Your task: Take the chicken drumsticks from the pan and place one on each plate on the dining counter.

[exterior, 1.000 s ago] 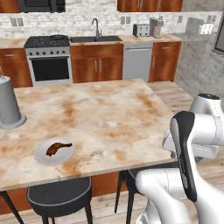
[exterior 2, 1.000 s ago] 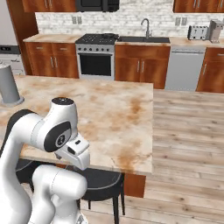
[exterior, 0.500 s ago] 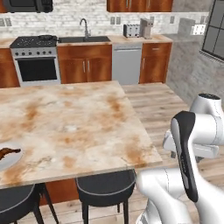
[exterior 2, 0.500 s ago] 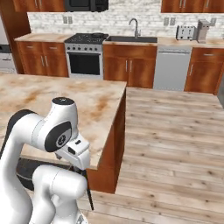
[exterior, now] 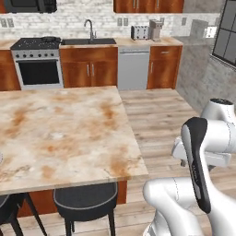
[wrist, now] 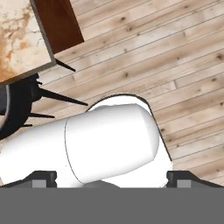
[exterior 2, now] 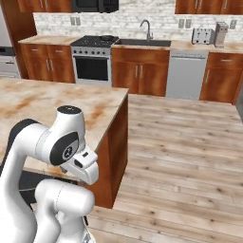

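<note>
The dining counter is the big beige slab with rust blotches at the left; its right end is beside my arm. On the stove top far across the room sits a small dark shape that looks like the pan; it is too small to tell what it holds. The chicken drumsticks and the plates are out of view. My gripper points down at the wooden floor beside the counter's corner. Its fingertips stand wide apart with nothing between them: it is open.
Black stools stand under the counter's near edge. Wooden floor stretches to the right. Along the back wall run the stove, the sink, a dishwasher and wooden cabinets, with a toaster on the worktop.
The whole picture has slid left, so the base has moved right along the counter. The plate with a drumstick and the grey cylinder have passed out of view. The arm holds its pose.
</note>
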You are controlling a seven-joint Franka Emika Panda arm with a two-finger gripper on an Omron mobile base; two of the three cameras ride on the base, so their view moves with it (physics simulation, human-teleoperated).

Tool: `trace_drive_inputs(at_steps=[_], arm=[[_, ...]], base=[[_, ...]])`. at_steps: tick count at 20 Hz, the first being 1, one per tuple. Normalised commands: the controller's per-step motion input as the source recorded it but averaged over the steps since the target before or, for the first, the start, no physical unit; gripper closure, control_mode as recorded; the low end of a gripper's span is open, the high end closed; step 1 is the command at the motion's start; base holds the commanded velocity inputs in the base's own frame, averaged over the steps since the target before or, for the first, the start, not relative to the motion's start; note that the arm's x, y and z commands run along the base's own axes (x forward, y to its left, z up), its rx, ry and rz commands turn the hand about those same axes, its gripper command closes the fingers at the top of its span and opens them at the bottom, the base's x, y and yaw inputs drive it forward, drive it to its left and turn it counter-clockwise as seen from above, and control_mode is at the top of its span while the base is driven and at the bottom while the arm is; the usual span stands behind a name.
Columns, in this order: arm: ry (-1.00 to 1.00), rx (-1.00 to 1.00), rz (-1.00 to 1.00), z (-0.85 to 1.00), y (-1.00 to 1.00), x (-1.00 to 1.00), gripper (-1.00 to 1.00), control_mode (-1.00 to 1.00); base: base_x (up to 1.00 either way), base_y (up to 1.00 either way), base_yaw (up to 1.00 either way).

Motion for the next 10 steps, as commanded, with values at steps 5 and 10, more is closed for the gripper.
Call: trace_drive_inputs(at_steps=[5,10], arm=[[0.00,0.00,0.00,0.00,0.00,0.00,-1.00,1.00],[0.00,0.00,0.00,0.00,0.00,0.00,-1.00,1.00]], base=[[0.95,-0.59,0.13],[0.82,-0.78,0.03]])
